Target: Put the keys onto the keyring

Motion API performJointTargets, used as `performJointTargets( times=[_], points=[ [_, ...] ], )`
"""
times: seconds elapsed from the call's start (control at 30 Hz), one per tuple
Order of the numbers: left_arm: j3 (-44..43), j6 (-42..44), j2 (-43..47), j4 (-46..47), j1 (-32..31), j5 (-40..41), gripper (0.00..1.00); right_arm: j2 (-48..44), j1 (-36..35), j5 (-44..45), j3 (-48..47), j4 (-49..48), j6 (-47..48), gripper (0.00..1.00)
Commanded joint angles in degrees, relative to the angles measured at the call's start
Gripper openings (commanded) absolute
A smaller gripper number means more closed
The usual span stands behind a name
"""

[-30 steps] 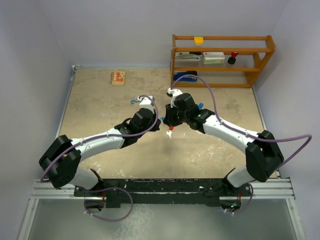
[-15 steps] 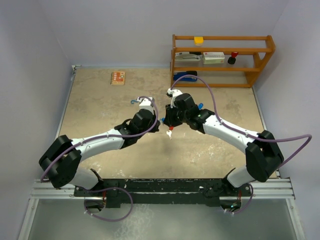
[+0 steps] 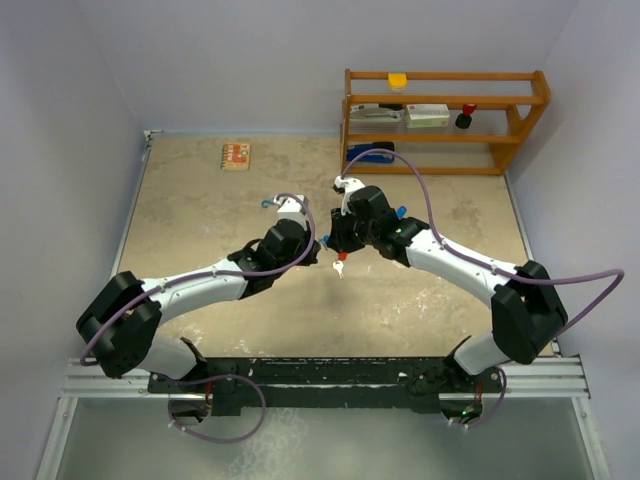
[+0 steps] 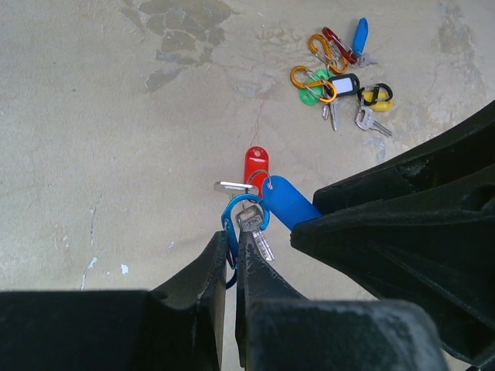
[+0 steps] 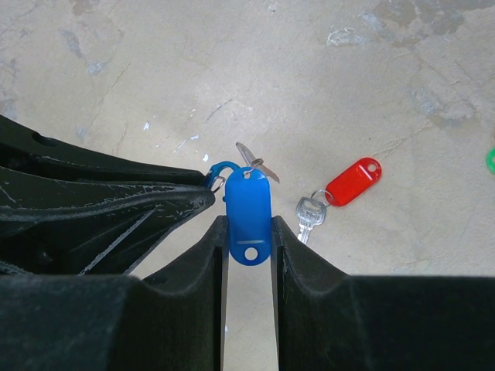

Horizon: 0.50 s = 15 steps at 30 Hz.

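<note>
Keys [image 4: 340,81] with coloured tags lie heaped among clips [image 4: 312,76] on the table [image 4: 116,154], well apart from both grippers. Left gripper [image 4: 230,251] is clamped tight on a blue carabiner [image 4: 246,216]. Right gripper [image 5: 248,232] pinches the tag of a blue-tagged key [image 5: 249,209] held against the carabiner. A red-tagged key [image 5: 352,182] lies just beside.

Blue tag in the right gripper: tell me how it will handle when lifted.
The blue tag looks like stiff, smooth plastic, so it probably stays rigid but could slip in the right gripper. The small key at its top end sits on a loose ring and will likely swing. Both look light.
</note>
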State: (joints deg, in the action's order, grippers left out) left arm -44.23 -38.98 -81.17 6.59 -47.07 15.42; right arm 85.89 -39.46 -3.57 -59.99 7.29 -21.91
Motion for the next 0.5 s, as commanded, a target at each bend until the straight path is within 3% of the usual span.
performJointTargets(
  times=[0.0, 0.13, 0.33, 0.47],
  points=[
    [0.3, 0.04, 1.71, 1.98, -0.39, -0.51, 0.02, -0.63, 0.05, 2.33, -2.79, -0.35, 0.55, 0.23],
    [0.28, 0.21, 1.53, 2.1, -0.38, -0.82, 0.09, -0.63, 0.08, 2.57, -3.03, -0.04, 0.69, 0.22],
    [0.82, 0.4, 1.98, 2.53, -0.39, -0.64, 0.36, -0.72, 0.11, 2.61, -3.21, 0.16, 0.73, 0.22],
    [1.16, 0.4, 2.56, 2.82, -0.39, -0.21, 0.43, -0.81, 0.07, 2.69, -3.21, 0.18, 0.77, 0.22]
  ],
)
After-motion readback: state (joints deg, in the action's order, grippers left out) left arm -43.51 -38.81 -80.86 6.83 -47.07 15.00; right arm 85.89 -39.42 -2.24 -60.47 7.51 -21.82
